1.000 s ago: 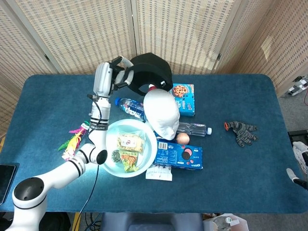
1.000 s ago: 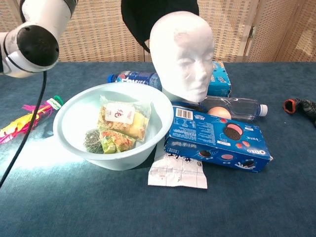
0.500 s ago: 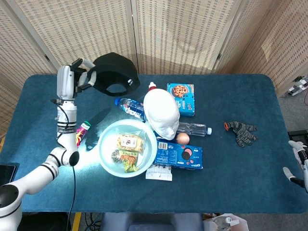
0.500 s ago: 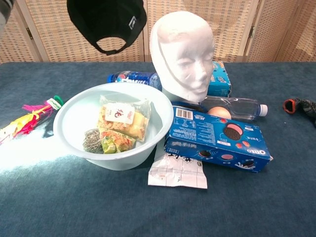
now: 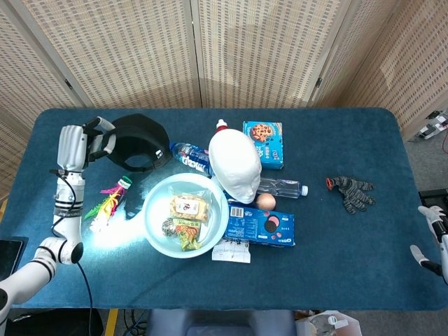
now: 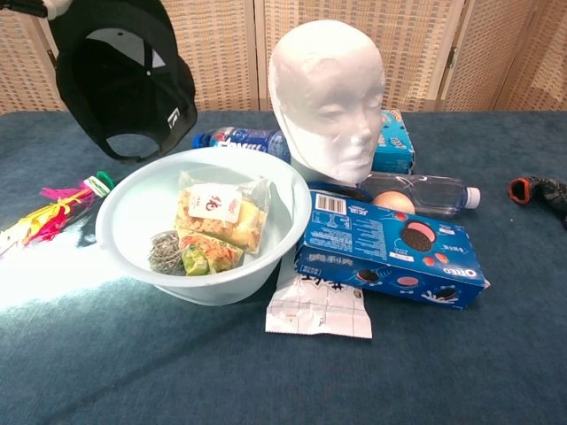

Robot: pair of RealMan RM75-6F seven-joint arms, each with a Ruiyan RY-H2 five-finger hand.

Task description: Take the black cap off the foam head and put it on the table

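Note:
The white foam head [image 5: 234, 164] stands bare at the table's middle and shows large in the chest view [image 6: 328, 88]. My left hand [image 5: 85, 142] holds the black cap [image 5: 138, 142] by its edge, off the head, over the table's left part, left of the bowl. In the chest view the cap [image 6: 124, 75] hangs in the air, opening toward the camera, above the bowl's left rim; whether it touches the table is hidden. Only white bits of my right hand [image 5: 434, 241] show at the right edge, far from the head.
A pale bowl [image 5: 152, 227] of snack packets sits in front of the head. Around it lie an Oreo box [image 5: 260, 225], a clear bottle [image 5: 280, 187], a blue-labelled bottle [image 5: 190, 155], a cookie box [image 5: 264, 140], a colourful toy [image 5: 106, 203] and a dark glove [image 5: 352, 192].
My left hand has carried the cap from just behind the foam head to the left and downward, now over the table's left part. The head has not moved.

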